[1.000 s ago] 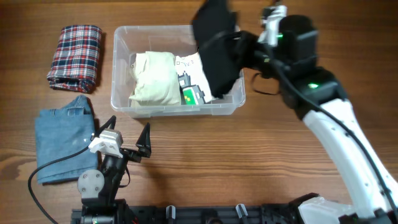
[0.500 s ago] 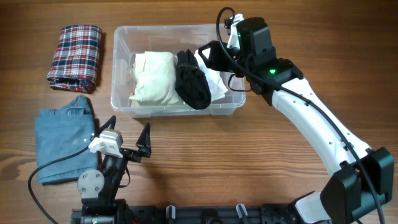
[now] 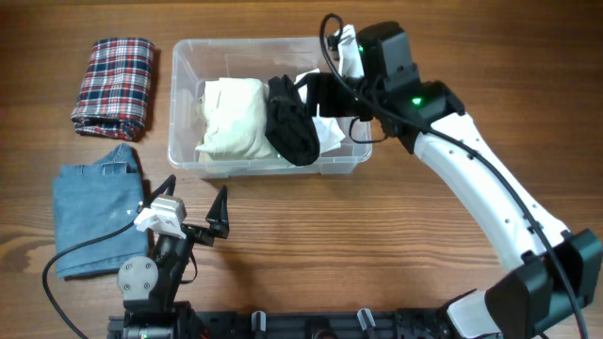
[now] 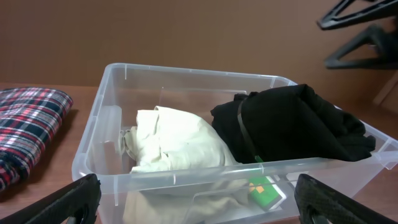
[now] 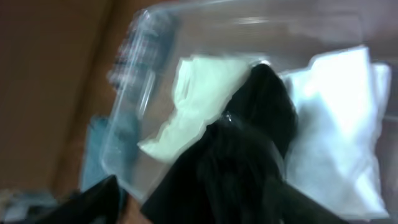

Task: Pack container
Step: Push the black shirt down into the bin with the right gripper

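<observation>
- Since a second ago, the black garment (image 3: 292,132) has gone from hanging in the right gripper (image 3: 330,102) above the bin to lying inside it.
- That gripper's fingers are spread wide and hold nothing; they hover just above the garment.
- Directly below the fingers, the black garment is a soft, crumpled heap with a thin cord across it.
- Just beside it, under the gripper's wrist, lies a folded white garment (image 3: 332,134).
- Beyond the black heap, away from the gripper, a cream garment (image 3: 231,118) sits folded and wrinkled, touching it.
- All three lie in the container (image 3: 184,56), clear hard plastic with rounded corners and a thick rim, right under the right gripper.
- Well past the container are a folded plaid cloth (image 3: 115,85) and faded denim (image 3: 94,217) on the wood-grain table (image 3: 377,235).
- The left gripper (image 3: 198,186) is wide open and empty, facing the container's near wall.
</observation>
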`<state>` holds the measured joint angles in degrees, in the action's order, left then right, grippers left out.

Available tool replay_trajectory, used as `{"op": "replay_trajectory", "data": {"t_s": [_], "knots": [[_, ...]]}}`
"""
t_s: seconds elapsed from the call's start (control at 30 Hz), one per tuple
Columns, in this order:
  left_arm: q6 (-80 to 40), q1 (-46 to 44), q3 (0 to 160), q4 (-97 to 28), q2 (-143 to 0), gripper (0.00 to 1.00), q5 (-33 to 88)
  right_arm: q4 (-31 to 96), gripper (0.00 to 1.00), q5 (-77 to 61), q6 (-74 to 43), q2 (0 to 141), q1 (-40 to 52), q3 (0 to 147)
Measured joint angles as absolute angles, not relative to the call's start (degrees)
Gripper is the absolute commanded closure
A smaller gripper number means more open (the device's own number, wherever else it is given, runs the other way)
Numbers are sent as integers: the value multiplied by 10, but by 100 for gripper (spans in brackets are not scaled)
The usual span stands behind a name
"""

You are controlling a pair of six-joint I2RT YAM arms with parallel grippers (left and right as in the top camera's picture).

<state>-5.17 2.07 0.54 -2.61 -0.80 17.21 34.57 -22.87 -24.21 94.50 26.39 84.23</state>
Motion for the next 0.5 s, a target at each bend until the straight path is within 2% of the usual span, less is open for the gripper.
{"op": "replay_trajectory", "data": {"t_s": [0.13, 0.27, 0.3, 0.5], "knots": [[-52, 21, 5, -26, -8, 0, 172, 429, 9, -149, -189, 945, 298, 904], [-52, 21, 5, -26, -8, 0, 172, 448, 6, -92, -145, 945, 345, 938], [-52, 21, 5, -26, -8, 0, 172, 448, 0, -79, -134, 945, 358, 941], [-52, 21, 5, -26, -8, 0, 172, 474, 0, 2, -95, 957, 398, 943]]}}
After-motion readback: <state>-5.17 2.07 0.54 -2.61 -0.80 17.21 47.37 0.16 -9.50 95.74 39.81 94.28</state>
